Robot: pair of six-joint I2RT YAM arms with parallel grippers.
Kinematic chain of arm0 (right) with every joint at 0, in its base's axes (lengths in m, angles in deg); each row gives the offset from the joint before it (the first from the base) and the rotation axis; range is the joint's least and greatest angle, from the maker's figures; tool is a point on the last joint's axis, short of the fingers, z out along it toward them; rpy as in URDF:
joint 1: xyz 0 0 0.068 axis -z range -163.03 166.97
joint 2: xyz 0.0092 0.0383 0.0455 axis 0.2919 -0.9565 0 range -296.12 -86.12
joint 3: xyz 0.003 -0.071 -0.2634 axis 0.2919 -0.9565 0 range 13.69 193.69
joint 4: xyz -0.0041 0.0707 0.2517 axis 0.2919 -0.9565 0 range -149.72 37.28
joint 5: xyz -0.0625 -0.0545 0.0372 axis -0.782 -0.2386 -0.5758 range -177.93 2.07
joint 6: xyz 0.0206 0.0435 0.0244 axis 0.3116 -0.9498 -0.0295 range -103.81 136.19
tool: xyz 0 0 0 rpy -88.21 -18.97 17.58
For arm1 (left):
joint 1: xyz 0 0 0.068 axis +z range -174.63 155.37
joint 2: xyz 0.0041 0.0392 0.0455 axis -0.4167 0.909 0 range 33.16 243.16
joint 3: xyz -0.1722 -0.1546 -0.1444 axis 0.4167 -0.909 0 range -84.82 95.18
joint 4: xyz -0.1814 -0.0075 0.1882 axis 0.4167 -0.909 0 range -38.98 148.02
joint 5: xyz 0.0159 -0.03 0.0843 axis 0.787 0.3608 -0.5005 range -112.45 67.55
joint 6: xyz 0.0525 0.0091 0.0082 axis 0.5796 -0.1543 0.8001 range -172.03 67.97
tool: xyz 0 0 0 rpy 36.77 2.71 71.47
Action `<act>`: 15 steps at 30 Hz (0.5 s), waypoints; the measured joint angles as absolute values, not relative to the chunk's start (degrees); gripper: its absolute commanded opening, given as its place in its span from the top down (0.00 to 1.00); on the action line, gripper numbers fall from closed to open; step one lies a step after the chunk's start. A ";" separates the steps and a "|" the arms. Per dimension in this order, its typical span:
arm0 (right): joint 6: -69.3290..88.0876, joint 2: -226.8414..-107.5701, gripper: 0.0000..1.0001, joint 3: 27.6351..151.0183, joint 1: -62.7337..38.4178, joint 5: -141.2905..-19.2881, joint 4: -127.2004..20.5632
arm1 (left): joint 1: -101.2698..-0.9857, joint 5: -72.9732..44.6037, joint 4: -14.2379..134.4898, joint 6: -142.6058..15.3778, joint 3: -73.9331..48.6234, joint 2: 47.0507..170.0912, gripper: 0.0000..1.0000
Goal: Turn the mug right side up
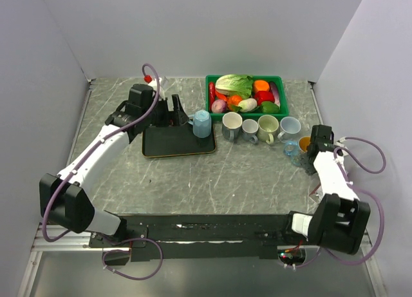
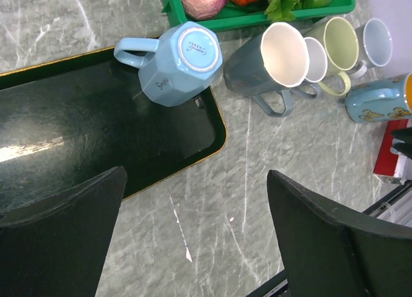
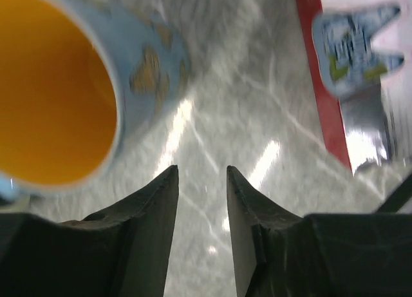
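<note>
The light blue mug stands upside down at the right end of the black tray. In the left wrist view its base faces up and its handle points left. My left gripper is open and empty, just left of the mug in the top view; in its wrist view it hangs over the tray's near right corner and bare table. My right gripper is at the far right, slightly open with nothing between the fingertips, beside a blue mug with an orange inside.
A green basket of vegetables stands behind. A row of upright mugs runs right of the tray. The patterned orange-lined mug lies by the right gripper. A red-edged packet lies at the right table edge.
</note>
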State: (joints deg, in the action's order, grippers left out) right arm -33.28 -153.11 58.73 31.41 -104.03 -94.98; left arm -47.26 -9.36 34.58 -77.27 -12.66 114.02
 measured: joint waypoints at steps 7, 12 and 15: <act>-26.55 -160.14 0.58 59.78 34.44 -104.03 -88.40 | -46.37 -8.12 35.59 -77.86 -12.71 114.02 0.04; -22.37 -163.27 0.58 62.18 36.19 -104.55 -85.10 | -45.95 -7.97 35.61 -77.84 -12.36 114.64 0.04; -20.14 -164.93 0.58 63.41 37.00 -104.81 -83.18 | -45.93 -7.55 35.63 -77.86 -11.94 115.38 0.04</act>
State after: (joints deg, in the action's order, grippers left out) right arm -20.14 -164.93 63.41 37.00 -104.81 -83.18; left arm -45.93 -7.55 35.63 -77.86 -11.94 115.38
